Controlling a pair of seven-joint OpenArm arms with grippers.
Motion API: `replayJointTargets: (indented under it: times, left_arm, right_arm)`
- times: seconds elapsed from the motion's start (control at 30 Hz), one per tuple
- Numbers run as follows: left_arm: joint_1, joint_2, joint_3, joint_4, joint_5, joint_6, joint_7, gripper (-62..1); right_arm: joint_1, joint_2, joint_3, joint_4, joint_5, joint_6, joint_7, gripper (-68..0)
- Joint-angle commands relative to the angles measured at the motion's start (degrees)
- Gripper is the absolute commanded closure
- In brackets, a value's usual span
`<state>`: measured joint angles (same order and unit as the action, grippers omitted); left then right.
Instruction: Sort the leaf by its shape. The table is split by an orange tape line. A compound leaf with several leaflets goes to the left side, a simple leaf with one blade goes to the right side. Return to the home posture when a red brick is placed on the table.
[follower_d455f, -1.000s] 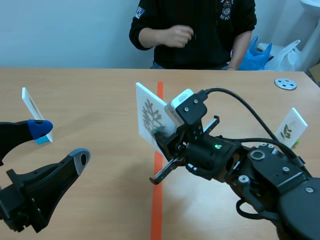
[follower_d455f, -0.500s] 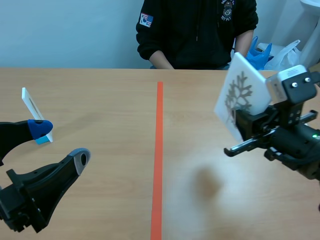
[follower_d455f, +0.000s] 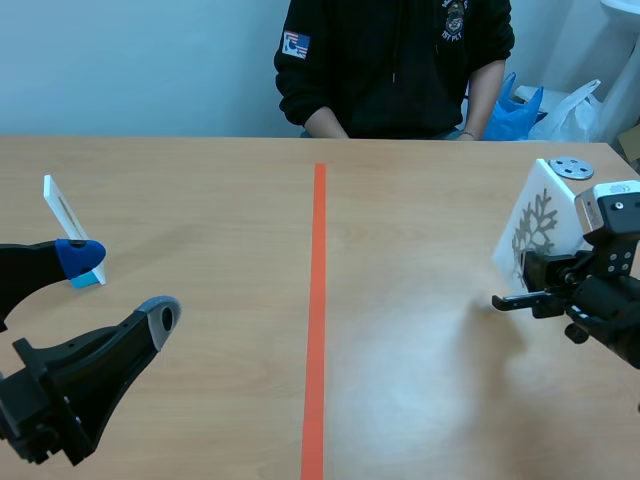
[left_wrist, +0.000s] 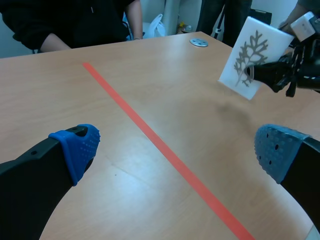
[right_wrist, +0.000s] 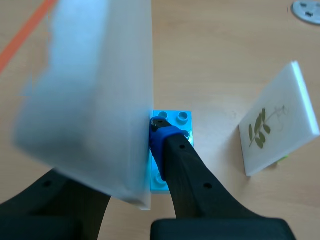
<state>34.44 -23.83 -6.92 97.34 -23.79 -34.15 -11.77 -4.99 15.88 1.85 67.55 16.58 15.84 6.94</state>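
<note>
The right tool (follower_d455f: 532, 283) is clamped on the leaf card (follower_d455f: 535, 222) at its lower edge, where a blue brick (right_wrist: 183, 120) sits at the foot of the card. The card is white and carries the print of a deeply cut, branching leaf. It is held tilted over the right part of the surface (follower_d455f: 420, 380), well apart from the orange tape line (follower_d455f: 317, 300). Just ahead of this tool, a second white card (right_wrist: 277, 117) with a sprig of small leaflets stands on the surface. The left tool (follower_d455f: 120, 285) hangs low over the left part with its fingers wide apart and nothing between them. Near it stands a thin white card (follower_d455f: 60, 212) on a light-blue base (follower_d455f: 88, 278). A person (follower_d455f: 400, 60) in a dark top sits at the far edge, and a small metal disc (follower_d455f: 571, 167) lies at the far right.
</note>
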Motion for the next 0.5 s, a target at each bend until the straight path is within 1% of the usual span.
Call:
replayJointTargets:
  times: [0.0,0.27,0.37,0.47]
  left_arm:
    - [-0.15,-0.15,-0.28,0.22,-0.57,0.09,-0.61,-62.3]
    - [-0.15,-0.15,-0.28,0.22,-0.57,0.09,-0.61,-62.3]
    - [-0.15,-0.15,-0.28,0.22,-0.57,0.09,-0.61,-62.3]
    - [-0.15,-0.15,-0.28,0.22,-0.57,0.09,-0.61,-62.3]
  right_arm:
    - [2.75,0.74,0.02,-0.04,0.66,0.00,1.20,-3.5]
    - [8.98,0.59,0.02,-9.11,0.55,-0.11,2.21,-3.5]
    - [9.90,0.59,0.02,-11.23,0.52,-0.52,2.45,-3.5]
    - [9.77,0.59,0.02,-12.31,0.37,-1.55,2.45,-3.5]
